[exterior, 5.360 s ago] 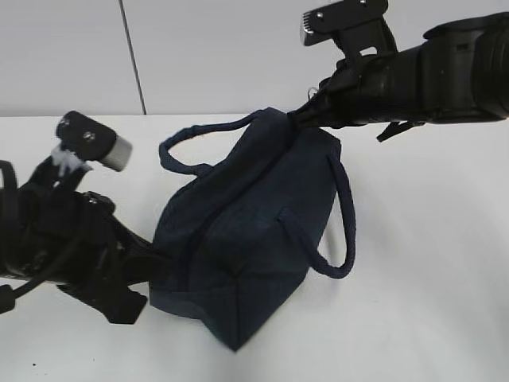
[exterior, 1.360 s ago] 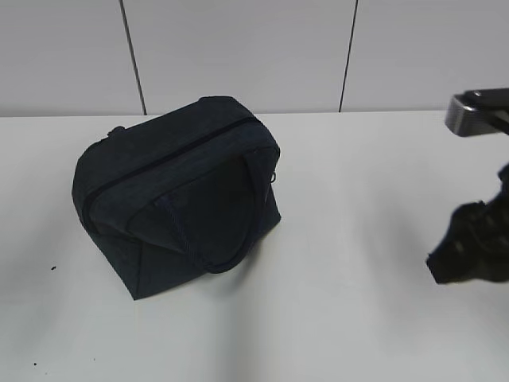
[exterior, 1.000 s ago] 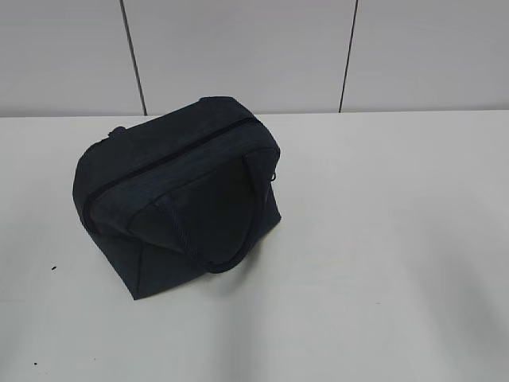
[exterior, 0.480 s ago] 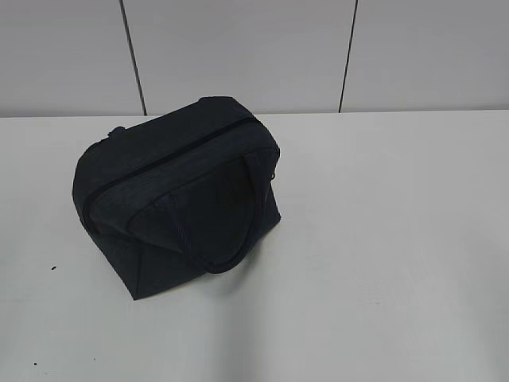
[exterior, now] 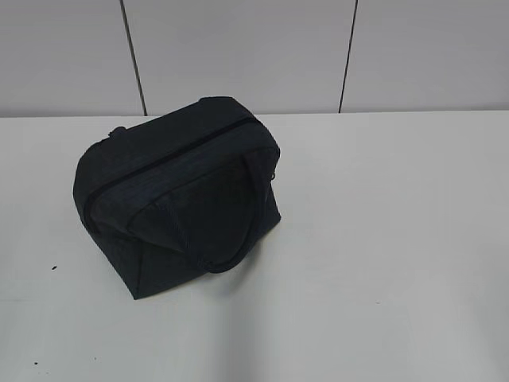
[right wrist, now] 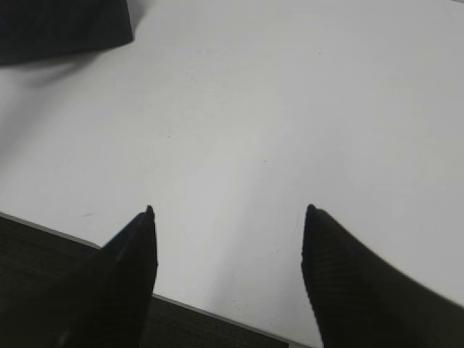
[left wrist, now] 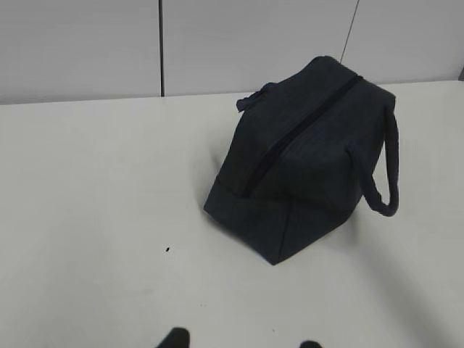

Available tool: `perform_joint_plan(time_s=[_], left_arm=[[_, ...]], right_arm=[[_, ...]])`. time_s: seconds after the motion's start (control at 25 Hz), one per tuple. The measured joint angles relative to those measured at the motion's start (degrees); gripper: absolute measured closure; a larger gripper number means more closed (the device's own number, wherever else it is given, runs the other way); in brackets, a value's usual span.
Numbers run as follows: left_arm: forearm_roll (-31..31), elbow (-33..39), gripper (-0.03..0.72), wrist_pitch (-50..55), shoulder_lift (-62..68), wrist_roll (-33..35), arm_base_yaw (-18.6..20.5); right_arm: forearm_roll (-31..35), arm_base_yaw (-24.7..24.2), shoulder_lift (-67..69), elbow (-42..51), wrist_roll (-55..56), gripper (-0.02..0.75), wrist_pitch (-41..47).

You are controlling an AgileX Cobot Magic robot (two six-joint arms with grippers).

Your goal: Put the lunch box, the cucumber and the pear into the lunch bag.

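The dark navy lunch bag point(exterior: 179, 199) stands on the white table left of centre, its top zipper shut and one loop handle hanging down its near side. It also shows in the left wrist view point(left wrist: 312, 156) and as a corner in the right wrist view point(right wrist: 61, 25). The lunch box, the cucumber and the pear are hidden or out of view. My left gripper point(left wrist: 239, 339) shows only two fingertips at the bottom edge, spread apart and empty, well short of the bag. My right gripper point(right wrist: 228, 217) is open and empty over the table's near edge. Neither arm shows in the exterior view.
The white table point(exterior: 382, 239) spreads bare around the bag, with a grey panelled wall point(exterior: 238, 48) behind. A small dark speck point(left wrist: 167, 249) lies on the table. The table's front edge point(right wrist: 210, 312) runs under my right gripper.
Both arms have let go of the bag and left the exterior view. The bag now stands upright, zipped, nearer the left. The bag has not moved over the last second.
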Motion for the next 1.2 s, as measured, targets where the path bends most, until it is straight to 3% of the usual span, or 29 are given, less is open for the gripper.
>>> perform_joint_plan(time_s=[0.72,0.84,1.0,1.08,1.2], left_arm=[[-0.05,0.00,0.397,-0.03,-0.75,0.00,0.67],[-0.10,0.00,0.397,-0.03,-0.75,0.00,5.06],[-0.15,0.00,0.397,-0.03,-0.75,0.00,14.71],[-0.22,0.00,0.397,-0.03,-0.75,0.00,18.51],[-0.22,0.00,0.397,-0.03,-0.75,0.00,20.81]], right_arm=[[0.00,-0.55,0.00,0.00,0.40,0.247,-0.23],[0.00,-4.44,0.00,0.00,0.40,0.247,-0.23],[0.00,-10.85,0.00,0.00,0.40,0.247,-0.23],[0.00,-12.01,0.00,0.00,0.40,0.247,-0.23],[0.00,-12.29,0.00,0.07,0.51,0.247,-0.23]])
